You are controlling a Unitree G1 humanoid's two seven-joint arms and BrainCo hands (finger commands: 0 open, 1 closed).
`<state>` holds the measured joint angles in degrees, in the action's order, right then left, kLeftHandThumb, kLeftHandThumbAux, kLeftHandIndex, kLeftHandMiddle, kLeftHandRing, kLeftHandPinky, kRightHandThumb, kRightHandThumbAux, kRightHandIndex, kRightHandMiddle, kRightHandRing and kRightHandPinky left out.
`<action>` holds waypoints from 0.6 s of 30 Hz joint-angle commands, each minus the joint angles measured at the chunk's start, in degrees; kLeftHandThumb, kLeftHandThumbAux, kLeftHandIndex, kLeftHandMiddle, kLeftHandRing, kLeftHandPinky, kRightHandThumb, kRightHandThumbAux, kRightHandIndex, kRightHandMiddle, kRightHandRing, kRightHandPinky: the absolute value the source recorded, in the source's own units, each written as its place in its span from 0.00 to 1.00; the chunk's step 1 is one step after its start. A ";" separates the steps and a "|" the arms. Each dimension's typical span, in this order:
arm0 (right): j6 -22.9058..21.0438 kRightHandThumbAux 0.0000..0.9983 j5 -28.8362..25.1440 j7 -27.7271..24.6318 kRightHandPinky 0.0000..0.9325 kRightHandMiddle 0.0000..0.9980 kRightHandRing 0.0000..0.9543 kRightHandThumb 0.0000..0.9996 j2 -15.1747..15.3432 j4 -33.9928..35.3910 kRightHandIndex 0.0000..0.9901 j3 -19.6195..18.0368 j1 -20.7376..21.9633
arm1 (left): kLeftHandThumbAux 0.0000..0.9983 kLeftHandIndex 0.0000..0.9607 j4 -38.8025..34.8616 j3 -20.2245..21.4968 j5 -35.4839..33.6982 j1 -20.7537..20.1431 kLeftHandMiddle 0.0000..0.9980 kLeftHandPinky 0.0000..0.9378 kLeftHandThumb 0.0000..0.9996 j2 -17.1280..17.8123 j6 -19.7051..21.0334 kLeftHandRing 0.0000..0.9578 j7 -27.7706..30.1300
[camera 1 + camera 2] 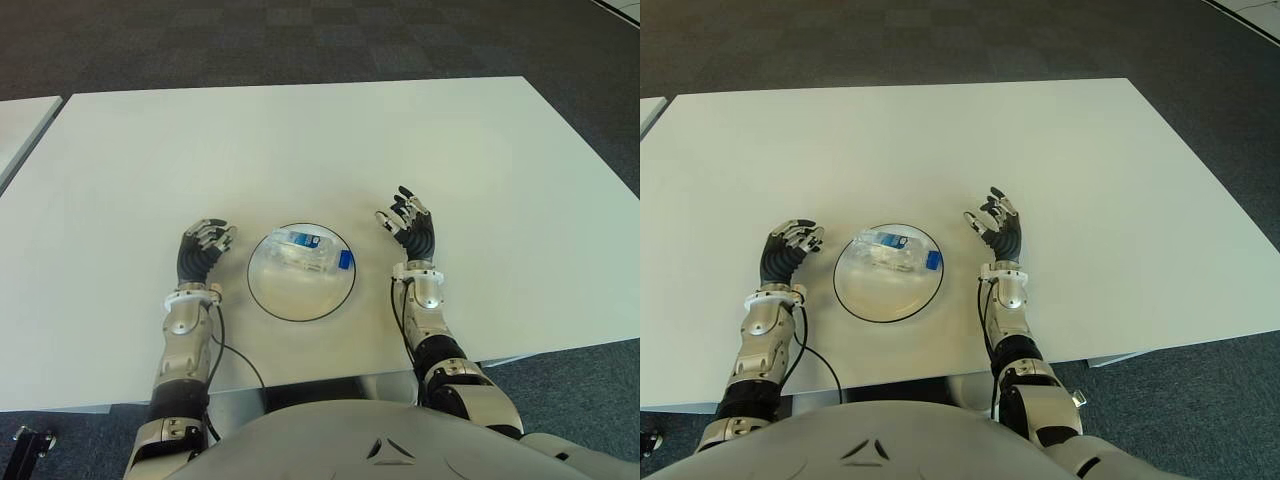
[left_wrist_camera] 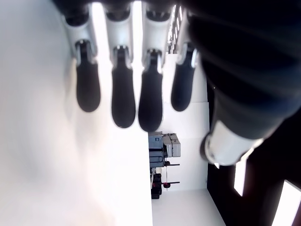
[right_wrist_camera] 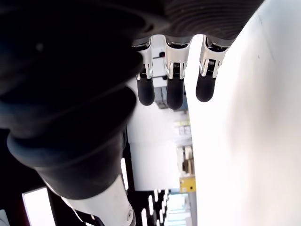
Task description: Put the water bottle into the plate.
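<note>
Already the clear plastic water bottle with a blue cap (image 1: 312,252) lies inside the round, dark-rimmed glass plate (image 1: 262,292), long axis ten-to-four. The right hand (image 1: 410,228), at three o'clock, is spread and empty; the left hand (image 1: 202,249), at nine, is loosely curled and empty.

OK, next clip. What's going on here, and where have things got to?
The water bottle already lies on its side inside the plate, which sits on the white table between the robot's two hands. Neither hand holds anything. The right hand shows just right of the plate with its fingers spread, and the left hand shows just left of it with fingers loosely bent. By the look of it, the placing is done.
</note>
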<state>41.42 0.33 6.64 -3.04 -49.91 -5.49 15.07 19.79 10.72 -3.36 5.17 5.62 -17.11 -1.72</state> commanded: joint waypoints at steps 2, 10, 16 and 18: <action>0.08 0.73 0.39 0.43 0.69 0.66 0.69 0.69 -0.19 -2.09 0.44 0.05 -0.05 | 0.71 0.45 1.23 0.19 0.04 0.29 0.58 0.58 0.71 0.28 -0.56 0.58 0.35; 0.97 0.73 -0.15 0.15 0.66 0.65 0.67 0.71 -0.09 -3.51 0.44 -0.34 0.32 | 0.71 0.45 2.08 0.24 -0.14 -0.05 0.59 0.58 0.71 0.26 -1.15 0.58 0.35; 1.53 0.73 -1.18 -0.86 0.65 0.64 0.66 0.71 -0.29 -4.37 0.44 -0.82 0.68 | 0.71 0.45 3.14 0.20 -0.02 -0.54 0.59 0.58 0.71 0.36 -1.91 0.58 0.30; 1.61 0.73 -1.72 -1.30 0.65 0.64 0.66 0.71 -0.43 -4.59 0.44 -1.08 0.84 | 0.72 0.45 3.10 0.13 0.00 -0.51 0.58 0.58 0.71 0.36 -2.15 0.58 0.34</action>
<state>42.63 -0.36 6.02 -3.00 -52.73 -5.93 16.61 21.58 10.73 -3.36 4.85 5.87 -19.34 -1.72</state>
